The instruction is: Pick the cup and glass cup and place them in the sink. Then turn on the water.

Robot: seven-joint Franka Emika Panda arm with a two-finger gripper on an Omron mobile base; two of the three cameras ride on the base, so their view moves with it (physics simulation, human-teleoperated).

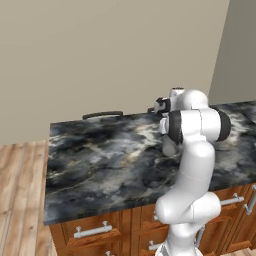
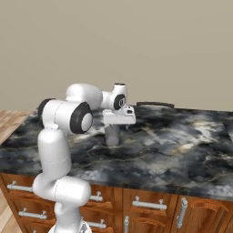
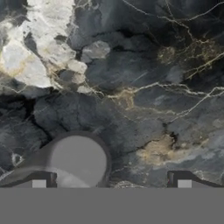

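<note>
The glass cup (image 2: 112, 135), a grey see-through tumbler, stands upright on the dark marble counter (image 2: 182, 141). It also shows past the arm's elbow as the glass cup (image 1: 169, 147). My gripper (image 2: 117, 125) hangs just above it, pointing down. In the hand view the gripper (image 3: 111, 181) is open, and the glass cup (image 3: 78, 162) lies below, off centre toward the left fingertip (image 3: 43, 182), with nothing between the fingers. The cup, the sink and the water are out of view.
A dark curved bar (image 1: 102, 114) lies at the counter's far edge by the beige wall. Wooden drawers with metal handles (image 1: 92, 231) front the counter. The counter's left end (image 1: 48, 165) drops off to the wooden floor.
</note>
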